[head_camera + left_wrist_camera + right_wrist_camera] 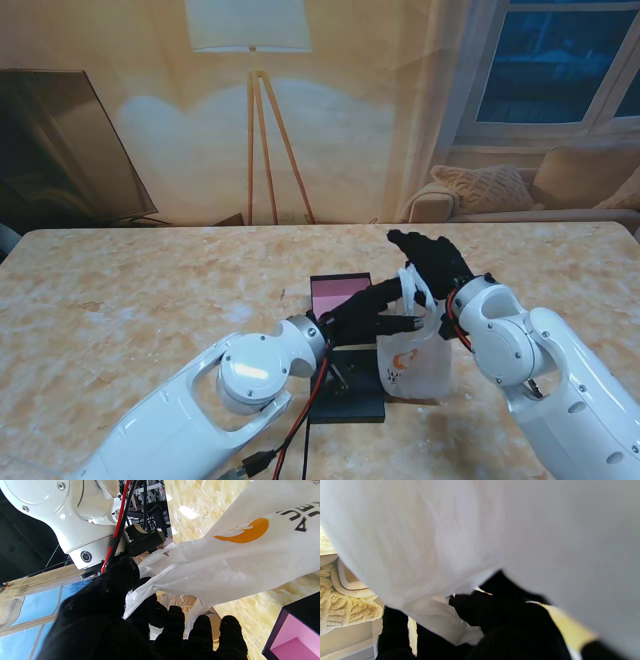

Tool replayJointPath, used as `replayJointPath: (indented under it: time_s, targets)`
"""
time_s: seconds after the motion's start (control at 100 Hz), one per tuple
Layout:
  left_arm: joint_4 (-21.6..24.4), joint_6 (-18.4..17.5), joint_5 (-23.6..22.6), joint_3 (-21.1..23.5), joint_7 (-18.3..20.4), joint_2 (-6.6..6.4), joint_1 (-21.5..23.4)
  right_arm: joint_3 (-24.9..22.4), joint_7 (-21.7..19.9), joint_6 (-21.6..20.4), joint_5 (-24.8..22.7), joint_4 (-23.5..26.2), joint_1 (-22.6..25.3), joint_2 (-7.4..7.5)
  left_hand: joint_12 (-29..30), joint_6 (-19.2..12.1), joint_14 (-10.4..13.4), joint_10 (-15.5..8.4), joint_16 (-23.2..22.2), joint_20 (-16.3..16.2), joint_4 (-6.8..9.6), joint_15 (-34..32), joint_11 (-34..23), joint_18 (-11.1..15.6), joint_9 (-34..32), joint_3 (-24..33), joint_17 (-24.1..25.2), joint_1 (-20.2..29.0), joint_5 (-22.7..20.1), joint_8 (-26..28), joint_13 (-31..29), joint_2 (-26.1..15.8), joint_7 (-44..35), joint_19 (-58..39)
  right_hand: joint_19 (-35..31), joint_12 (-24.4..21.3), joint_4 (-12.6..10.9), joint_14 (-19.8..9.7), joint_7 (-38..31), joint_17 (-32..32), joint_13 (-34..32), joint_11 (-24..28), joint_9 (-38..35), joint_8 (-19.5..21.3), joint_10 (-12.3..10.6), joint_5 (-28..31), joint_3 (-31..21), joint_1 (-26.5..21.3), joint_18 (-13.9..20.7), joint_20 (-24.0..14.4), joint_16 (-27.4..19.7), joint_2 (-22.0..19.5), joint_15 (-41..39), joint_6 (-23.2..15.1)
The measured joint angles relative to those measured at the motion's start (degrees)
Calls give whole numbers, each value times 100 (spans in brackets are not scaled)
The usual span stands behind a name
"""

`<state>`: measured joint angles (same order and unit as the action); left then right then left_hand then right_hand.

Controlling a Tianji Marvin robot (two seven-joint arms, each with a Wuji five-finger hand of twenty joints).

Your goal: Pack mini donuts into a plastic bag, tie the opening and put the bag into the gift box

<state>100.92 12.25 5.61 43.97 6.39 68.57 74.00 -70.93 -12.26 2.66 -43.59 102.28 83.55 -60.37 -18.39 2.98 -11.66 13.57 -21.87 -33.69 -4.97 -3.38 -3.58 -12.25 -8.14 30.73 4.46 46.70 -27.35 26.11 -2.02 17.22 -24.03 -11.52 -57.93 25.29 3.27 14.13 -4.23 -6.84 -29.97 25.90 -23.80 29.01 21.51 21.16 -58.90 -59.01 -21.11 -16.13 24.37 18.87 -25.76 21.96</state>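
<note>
The white plastic bag with an orange logo [412, 358] is standing beside the black gift box with pink lining [337, 296]. Both black-gloved hands, left hand [372, 311] and right hand [432, 262], are clamping its handles; uneven pulling could tear them or tip the bag.

Beige wall [350, 130], tripod floor lamp [255, 110] lit, dark TV [60, 150] left, window [560, 60] right, cushioned sofa [520, 190], marble-pattern table [130, 300].
</note>
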Motion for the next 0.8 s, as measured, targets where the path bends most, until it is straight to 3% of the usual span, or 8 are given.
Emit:
replayJointPath:
  time_s: [0.1,0.26,0.6,0.72,0.8]
  targets:
    - [31,97,-108,-14,-16,-1,3,-18,14,-13,-5,9,18,-4,0,366,0,37,-12,-60,0,1,-58,0,0,-28,-55,-5,-43,-460,0,-1,779,4,0,0,-2,1,0,1,0,-3,0,0,8,0,-14,0,0,0,-1,0,9,0]
    - [45,241,-425,-112,-113,1,-25,-26,55,-36,-59,15,38,-5,24,439,0,41,-19,-61,0,1,-60,-1,0,-87,-68,-17,73,-731,0,-1,1188,57,0,0,-50,2,0,1,0,-4,-4,0,8,1,-96,-3,-9,0,-2,0,11,0]
    - [24,368,-141,-140,-226,67,-9,21,103,-40,-65,3,24,-6,33,207,1,-23,283,-62,0,89,91,-1,0,-177,1,-85,131,-642,0,-1,920,239,0,0,-50,3,8,13,0,-5,-5,0,10,1,-100,-7,-52,0,-2,-37,11,28]
    - [25,357,28,-79,-235,80,28,78,195,-59,-88,-28,9,-7,33,186,1,-58,350,-62,0,90,90,-1,0,-110,14,-173,-87,-407,0,143,625,316,0,0,-50,3,55,13,0,-5,-5,0,11,-60,-100,1,-55,0,-2,-4,11,59]
    - [36,356,379,16,-276,103,93,99,281,-52,-89,-44,9,-20,33,178,2,-106,351,73,-4,90,68,-1,0,118,14,-237,-285,-260,0,282,394,428,0,6,-51,5,78,28,104,-40,141,0,20,-186,71,77,-58,0,-2,-226,15,74]
